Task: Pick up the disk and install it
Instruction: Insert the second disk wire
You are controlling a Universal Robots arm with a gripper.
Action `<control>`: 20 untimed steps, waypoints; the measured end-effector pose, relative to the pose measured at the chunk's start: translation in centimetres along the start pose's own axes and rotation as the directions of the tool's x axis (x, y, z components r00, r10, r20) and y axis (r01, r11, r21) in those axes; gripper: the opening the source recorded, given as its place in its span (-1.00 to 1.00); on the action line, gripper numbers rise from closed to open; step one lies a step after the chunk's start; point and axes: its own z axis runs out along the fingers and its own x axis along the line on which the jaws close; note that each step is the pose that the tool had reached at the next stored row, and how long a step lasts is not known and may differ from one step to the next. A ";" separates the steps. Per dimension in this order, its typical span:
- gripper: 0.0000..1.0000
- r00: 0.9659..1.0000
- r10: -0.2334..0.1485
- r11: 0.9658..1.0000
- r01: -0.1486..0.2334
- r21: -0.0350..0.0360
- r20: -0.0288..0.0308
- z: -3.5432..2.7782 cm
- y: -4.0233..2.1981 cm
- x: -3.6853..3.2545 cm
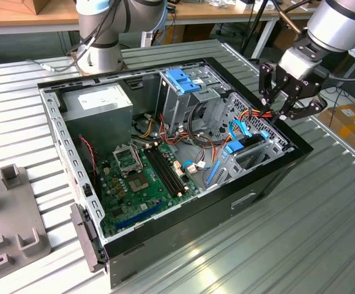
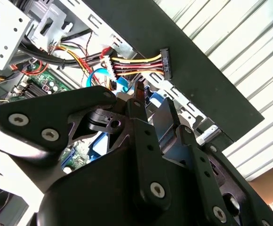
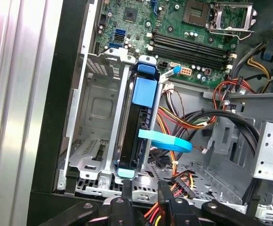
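An open black computer case (image 1: 269, 184) lies on a ribbed sheet-metal tabletop (image 1: 324, 245). Going from the exterior view's left, one grey moulded tray with raised holders sits at the table's left edge. Inside the case come a boxy silver power supply (image 1: 98, 104), a green motherboard (image 1: 144, 184) with long black memory slots, then a perforated steel drive cage (image 1: 196, 98) topped by a blue plastic bracket (image 1: 182, 79).

The disk (image 3: 137, 136), a dark slab in a bright blue caddy, stands on edge in the bare metal bay (image 3: 92, 117) at the case's right end, next to an empty slot. A flat blue ribbon cable (image 3: 167, 141) curls just beside it, and red, yellow and black power wires (image 3: 174, 117) crowd the floor nearby.

The black gripper (image 1: 283, 103) hangs above the case's right rim, near the disk; its fingers (image 3: 167, 200) are slightly parted and grasp nothing. Open table lies beyond the case's right edge.
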 end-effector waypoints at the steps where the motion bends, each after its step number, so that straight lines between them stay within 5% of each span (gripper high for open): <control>1: -0.29 1.000 -0.001 1.000 0.001 0.000 0.000 0.01 -0.16 0.02; 6: -0.29 1.000 -0.006 1.000 0.006 0.000 0.000 0.06 -0.95 0.15; 13: -0.29 1.000 -0.008 1.000 0.008 0.000 0.001 0.06 -1.13 0.18; 17: -0.29 0.999 -0.045 0.999 0.045 -0.003 0.003 0.07 -1.29 0.21; 20: -0.29 0.993 -0.116 0.993 0.116 -0.007 0.008 0.07 -1.33 0.22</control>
